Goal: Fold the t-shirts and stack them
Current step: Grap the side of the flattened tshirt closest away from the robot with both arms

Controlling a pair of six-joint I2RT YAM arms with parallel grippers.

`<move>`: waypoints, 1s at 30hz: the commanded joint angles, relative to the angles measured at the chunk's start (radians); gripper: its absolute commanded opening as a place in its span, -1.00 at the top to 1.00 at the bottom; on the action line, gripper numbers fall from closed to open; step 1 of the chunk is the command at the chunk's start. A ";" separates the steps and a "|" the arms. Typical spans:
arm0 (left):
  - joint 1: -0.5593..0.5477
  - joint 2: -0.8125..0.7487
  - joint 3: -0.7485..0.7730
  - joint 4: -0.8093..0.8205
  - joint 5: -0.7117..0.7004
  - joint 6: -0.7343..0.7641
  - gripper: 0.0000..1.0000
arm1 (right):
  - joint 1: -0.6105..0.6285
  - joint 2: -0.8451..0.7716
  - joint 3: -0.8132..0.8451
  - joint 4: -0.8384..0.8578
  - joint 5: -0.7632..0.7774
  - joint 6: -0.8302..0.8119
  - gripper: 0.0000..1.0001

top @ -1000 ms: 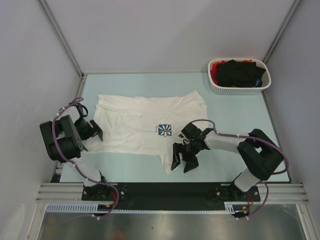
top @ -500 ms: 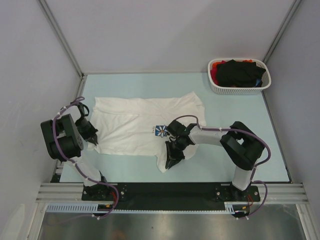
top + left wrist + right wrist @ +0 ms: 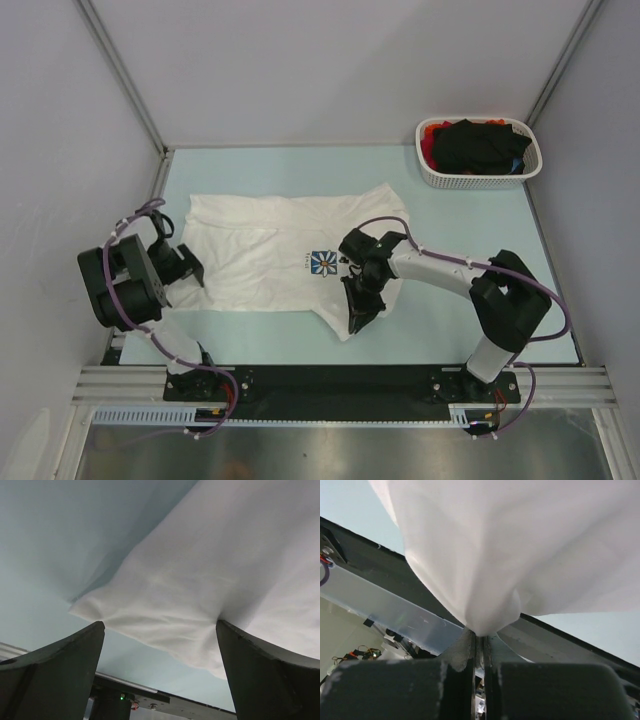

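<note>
Your right hand (image 3: 356,320) is clamped on the near flap of the white t-shirt (image 3: 270,250), which lies spread left-to-right across the worktop (image 3: 470,215), while your left hand (image 3: 192,268) stands with fingers apart at its left edge, seemingly gripping nothing.

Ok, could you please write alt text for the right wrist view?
A white t-shirt fills the upper frame and narrows to a bunched fold pinched in the shut jaws at bottom centre. Behind it show the pale blue table and a dark rail along its edge.
</note>
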 commanded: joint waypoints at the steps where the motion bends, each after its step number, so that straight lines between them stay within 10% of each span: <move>1: -0.005 -0.100 -0.052 -0.015 -0.033 0.013 -0.99 | -0.030 -0.031 0.028 -0.087 0.019 -0.051 1.00; 14: 0.018 -0.267 -0.012 -0.039 -0.036 0.026 -0.99 | -0.087 0.006 0.035 -0.091 -0.009 -0.119 1.00; 30: 0.172 -0.096 -0.055 -0.015 -0.016 0.002 -0.72 | -0.154 0.053 0.071 -0.119 -0.030 -0.197 1.00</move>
